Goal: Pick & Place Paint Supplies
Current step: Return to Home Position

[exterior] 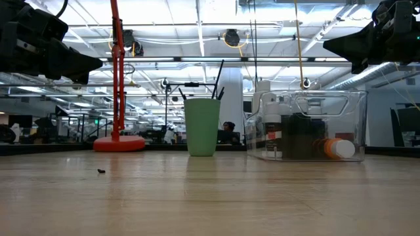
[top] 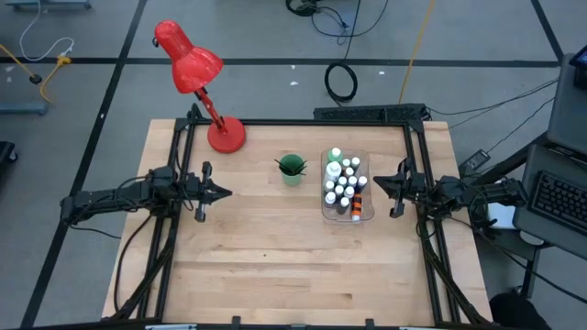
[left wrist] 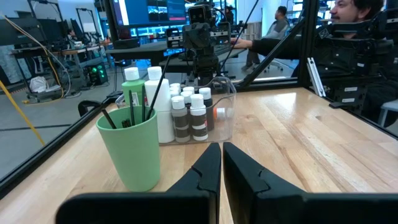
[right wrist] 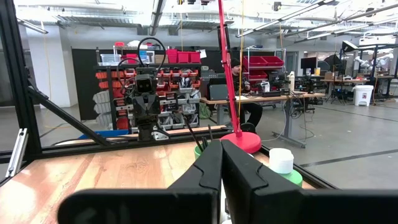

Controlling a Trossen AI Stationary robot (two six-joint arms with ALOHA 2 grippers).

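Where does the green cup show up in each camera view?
High: green cup at table middle, left of the clear bin.
Low: centre, left of the bin.
Left wrist: close ahead, bin behind it.
Right wrist: a green sliver behind the right gripper.
Landmark: the bin beside it.

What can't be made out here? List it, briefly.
Brushes: too small to count in the high view; the cup rim hides all but tips in the low view.
Bottles: labels blurred behind the bin wall, low view.
Lamp head: cut by the low view's top edge.
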